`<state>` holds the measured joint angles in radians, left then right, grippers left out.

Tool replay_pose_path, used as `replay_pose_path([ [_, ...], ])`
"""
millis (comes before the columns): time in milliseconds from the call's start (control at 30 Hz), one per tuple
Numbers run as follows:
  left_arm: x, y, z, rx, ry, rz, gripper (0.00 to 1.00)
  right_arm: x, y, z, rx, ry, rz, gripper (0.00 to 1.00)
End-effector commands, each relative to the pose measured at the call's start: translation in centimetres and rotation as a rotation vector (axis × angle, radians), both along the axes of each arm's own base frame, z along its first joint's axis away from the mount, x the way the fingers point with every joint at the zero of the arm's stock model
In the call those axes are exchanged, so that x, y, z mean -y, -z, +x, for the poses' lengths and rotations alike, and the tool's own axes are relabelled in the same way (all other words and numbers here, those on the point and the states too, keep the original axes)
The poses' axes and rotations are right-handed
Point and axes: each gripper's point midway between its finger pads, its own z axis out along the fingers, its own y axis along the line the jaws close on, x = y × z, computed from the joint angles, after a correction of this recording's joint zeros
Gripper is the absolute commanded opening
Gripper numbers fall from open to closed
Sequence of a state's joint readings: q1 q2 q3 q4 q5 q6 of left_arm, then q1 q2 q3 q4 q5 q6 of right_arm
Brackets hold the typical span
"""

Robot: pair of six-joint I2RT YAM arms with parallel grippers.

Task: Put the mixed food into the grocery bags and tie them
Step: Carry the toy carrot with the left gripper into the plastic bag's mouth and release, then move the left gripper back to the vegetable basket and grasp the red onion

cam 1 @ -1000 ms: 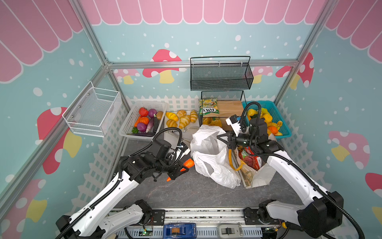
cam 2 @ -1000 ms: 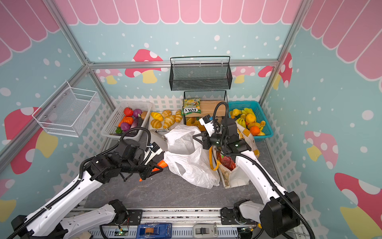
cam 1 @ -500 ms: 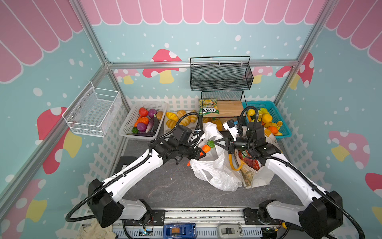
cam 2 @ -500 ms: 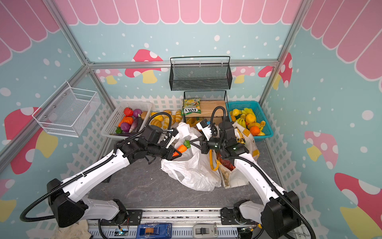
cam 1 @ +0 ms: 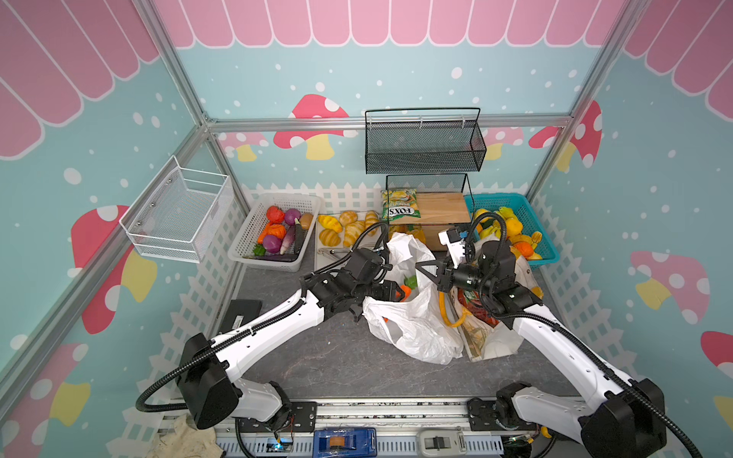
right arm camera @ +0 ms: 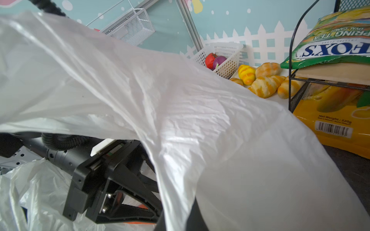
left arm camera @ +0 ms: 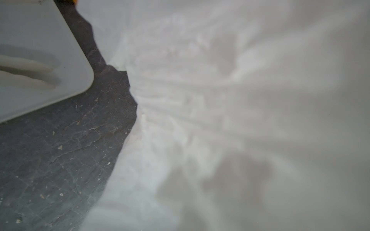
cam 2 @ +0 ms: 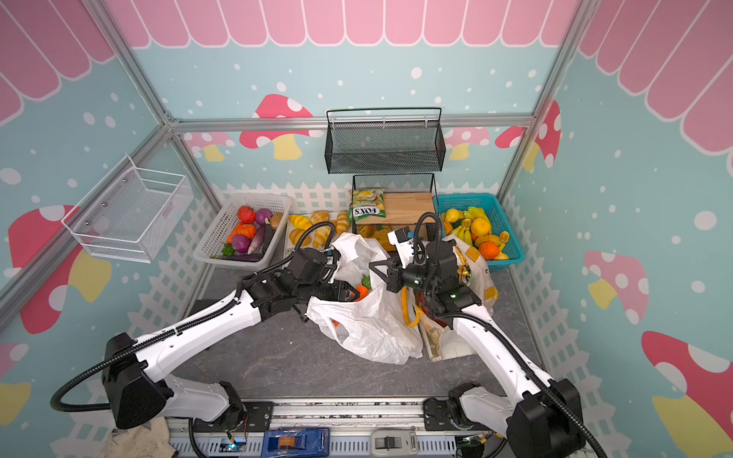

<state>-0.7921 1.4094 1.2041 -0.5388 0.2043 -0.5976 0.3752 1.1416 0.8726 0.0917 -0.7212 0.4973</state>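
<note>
Two bags are sitting together on the desk (cam 1: 317, 365): white plastic bag (cam 1: 416, 333) and tote (cam 1: 496, 345). The right pincer (cam 1: 421, 267) is clamping the white plastic bag's rim; the left pincer (cam 1: 396, 295), spread unclear, is meeting one carrot (cam 1: 404, 288) at its mouth.

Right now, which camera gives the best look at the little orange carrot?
The top views: the carrot shows clearly, green tip included, at the left gripper over the white plastic bag. The right wrist view catches only orange slivers; the left wrist view shows only plastic, table and tray.
</note>
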Motion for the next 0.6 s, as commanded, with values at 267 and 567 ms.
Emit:
replay_pose_path([
  [267,-1.8,-1.5,0.7,0.068,-0.077,-0.026,0.58,1.3,0.6,0.8,0.008,0.092,-0.038,0.02],
  [567,-7.1,-4.8,-1.7,0.099,0.037,-0.164,0.66,2.8,2.1,2.7,-0.037,0.201,-0.091,0.01],
])
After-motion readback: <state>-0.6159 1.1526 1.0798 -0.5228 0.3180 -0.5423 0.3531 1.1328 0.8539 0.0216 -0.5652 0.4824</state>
